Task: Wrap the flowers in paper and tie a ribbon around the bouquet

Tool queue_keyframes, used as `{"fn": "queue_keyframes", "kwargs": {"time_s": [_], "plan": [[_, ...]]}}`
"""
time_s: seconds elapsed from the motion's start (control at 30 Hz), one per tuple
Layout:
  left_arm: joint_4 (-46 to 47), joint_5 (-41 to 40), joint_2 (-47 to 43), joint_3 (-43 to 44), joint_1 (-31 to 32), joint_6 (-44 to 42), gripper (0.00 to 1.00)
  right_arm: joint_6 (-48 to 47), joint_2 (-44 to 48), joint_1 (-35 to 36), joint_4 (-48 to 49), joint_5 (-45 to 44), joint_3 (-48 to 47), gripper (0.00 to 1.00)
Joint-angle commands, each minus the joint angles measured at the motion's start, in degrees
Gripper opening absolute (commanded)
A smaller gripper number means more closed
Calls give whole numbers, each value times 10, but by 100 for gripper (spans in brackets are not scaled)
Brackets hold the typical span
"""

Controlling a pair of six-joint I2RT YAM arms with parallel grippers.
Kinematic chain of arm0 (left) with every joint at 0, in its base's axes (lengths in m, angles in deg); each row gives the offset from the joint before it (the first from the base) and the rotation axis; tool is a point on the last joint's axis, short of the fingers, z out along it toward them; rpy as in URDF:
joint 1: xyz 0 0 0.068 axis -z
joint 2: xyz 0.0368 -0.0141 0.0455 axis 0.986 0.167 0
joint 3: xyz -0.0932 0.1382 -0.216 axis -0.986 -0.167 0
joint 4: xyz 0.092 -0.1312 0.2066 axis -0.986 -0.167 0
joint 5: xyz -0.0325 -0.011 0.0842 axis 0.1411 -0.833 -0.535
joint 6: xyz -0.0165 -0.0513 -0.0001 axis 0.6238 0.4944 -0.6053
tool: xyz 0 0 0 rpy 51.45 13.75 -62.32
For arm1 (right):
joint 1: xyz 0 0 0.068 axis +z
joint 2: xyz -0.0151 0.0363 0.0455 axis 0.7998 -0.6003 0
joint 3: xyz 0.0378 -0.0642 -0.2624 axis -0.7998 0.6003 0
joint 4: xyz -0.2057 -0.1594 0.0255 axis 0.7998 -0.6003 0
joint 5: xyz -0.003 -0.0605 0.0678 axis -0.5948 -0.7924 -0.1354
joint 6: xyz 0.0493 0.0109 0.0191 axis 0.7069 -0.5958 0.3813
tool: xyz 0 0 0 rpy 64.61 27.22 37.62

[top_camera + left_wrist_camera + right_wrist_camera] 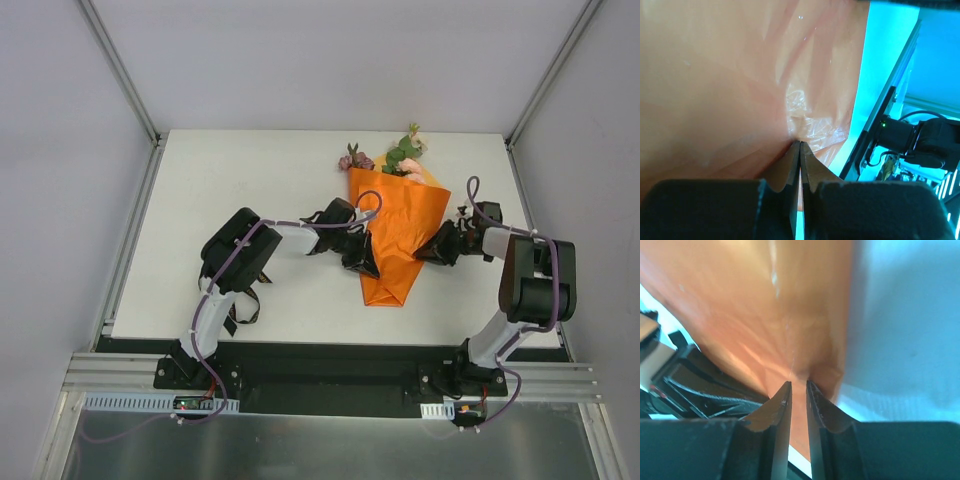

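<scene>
The bouquet lies on the white table as an orange paper (400, 230) cone. Pink and mauve flowers (385, 158) with green leaves stick out of its wide far end. My left gripper (366, 262) is at the cone's left edge. In the left wrist view it (799, 142) is shut, its tips pinching crinkled paper (740, 75). My right gripper (428, 250) is at the cone's right edge. In the right wrist view it (798, 383) stands closed to a narrow gap with the paper (765, 305) seen beyond it. The ribbon is on the table by my left arm.
The white table (250, 180) is enclosed by grey walls on the left, right and far sides. A metal rail (330, 380) carrying both arm bases runs along the near edge. The cone's pointed tip (388, 298) faces that rail.
</scene>
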Motion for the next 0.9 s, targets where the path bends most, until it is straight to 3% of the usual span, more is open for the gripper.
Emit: {"fn": "queue_keyframes", "kwargs": {"time_s": [0.0,0.5,0.87], "plan": [[-41,-71,-4,-41,-4,7,0,4,-32,-33,-12,-2,-54,21],[-40,-78,-12,-57,2,30,0,35,-219,-69,-99,-40,-303,17],[-40,-54,-20,-54,2,43,0,36,-366,-84,-177,-46,-605,22]]}}
